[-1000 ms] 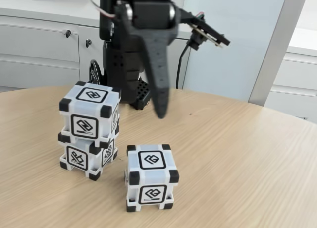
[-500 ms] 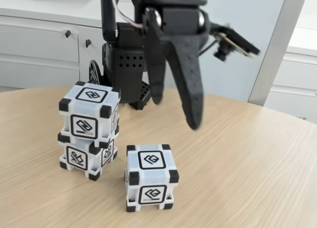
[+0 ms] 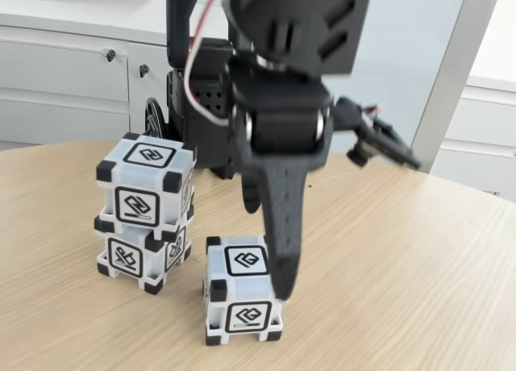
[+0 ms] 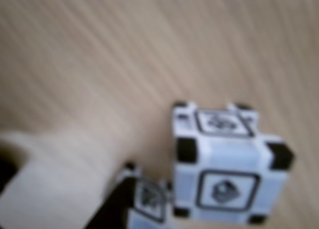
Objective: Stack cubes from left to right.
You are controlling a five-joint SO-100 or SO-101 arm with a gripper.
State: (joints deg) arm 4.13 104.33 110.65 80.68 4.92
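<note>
Nearest the front edge of the pale wooden worktop (image 3: 403,250) in the fixed view stands 1 white plastic cube with black corner blocks (image 3: 242,290), alone. The black gripper (image 3: 270,250) hangs over it, 1 long finger (image 3: 282,226) down across its right side; whether the jaws are spread, I cannot tell. Farther left, 2 like cubes form a stack (image 3: 145,210), the upper cube (image 3: 149,181) resting on the lower cube (image 3: 141,254). The blurred wrist view shows one cube up close and part of another.

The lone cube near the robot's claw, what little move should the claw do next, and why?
Probably sink a little lower around the lone cube. In the fixed view the gripper hangs at that cube's right side and holds nothing, while two cubes are already stacked on the left.
</note>
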